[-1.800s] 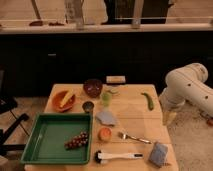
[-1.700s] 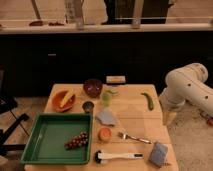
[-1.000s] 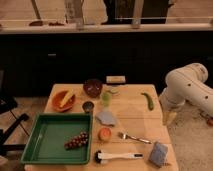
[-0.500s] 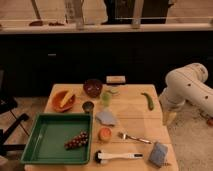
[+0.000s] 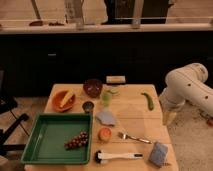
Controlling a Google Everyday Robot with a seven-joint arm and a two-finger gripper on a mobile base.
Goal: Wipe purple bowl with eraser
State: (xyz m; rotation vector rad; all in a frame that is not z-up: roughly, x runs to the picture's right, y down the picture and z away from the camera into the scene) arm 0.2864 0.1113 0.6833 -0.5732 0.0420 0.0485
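Note:
The purple bowl [image 5: 93, 86] stands at the far middle of the wooden table [image 5: 135, 117]. The eraser [image 5: 115, 79], a pale flat block, lies just right of it at the table's far edge. My white arm [image 5: 187, 89] is folded beside the table's right side. The gripper [image 5: 169, 121] hangs down off the right edge, well to the right of the bowl and the eraser and touching neither.
An orange bowl [image 5: 63, 100], a dark cup [image 5: 88, 106] and a green cup [image 5: 105, 98] sit near the purple bowl. A green vegetable [image 5: 148, 100] lies to the right. A green tray [image 5: 47, 137] holds grapes [image 5: 76, 141]. An orange fruit [image 5: 104, 134], fork [image 5: 134, 138], brush [image 5: 119, 156] and sponge [image 5: 159, 153] lie in front.

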